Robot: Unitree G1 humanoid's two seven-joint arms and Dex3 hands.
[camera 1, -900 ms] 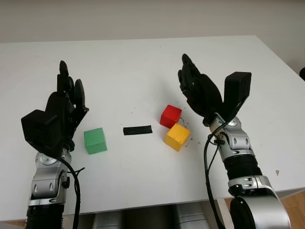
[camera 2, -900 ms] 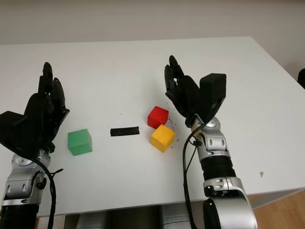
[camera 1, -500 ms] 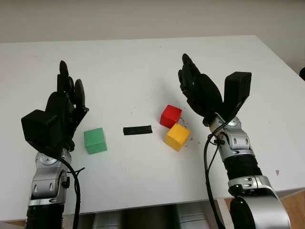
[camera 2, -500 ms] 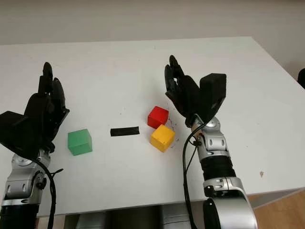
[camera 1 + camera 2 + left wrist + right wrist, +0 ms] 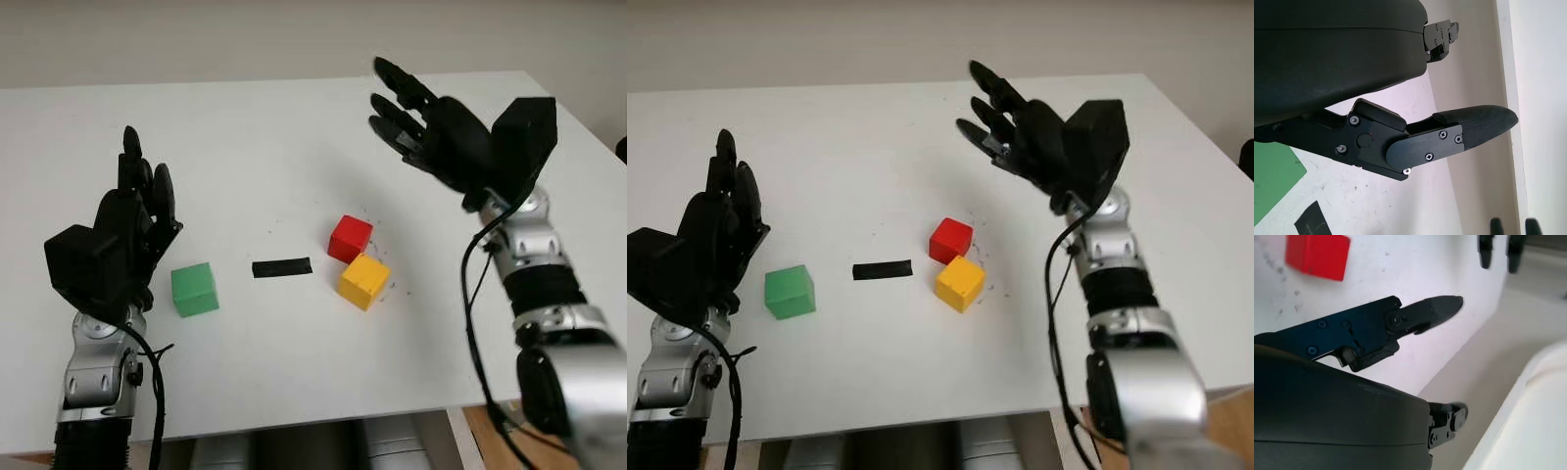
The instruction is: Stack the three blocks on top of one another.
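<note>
Tabletop inventory: green block just beside the open left robot hand; touching red block and yellow block below the raised, open right robot hand.

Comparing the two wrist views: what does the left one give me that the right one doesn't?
The left wrist view shows a corner of the green block and an end of the black strip beside the open left hand. The right wrist view instead shows the red block near the open right hand. Both share the white table and its far edge.
</note>
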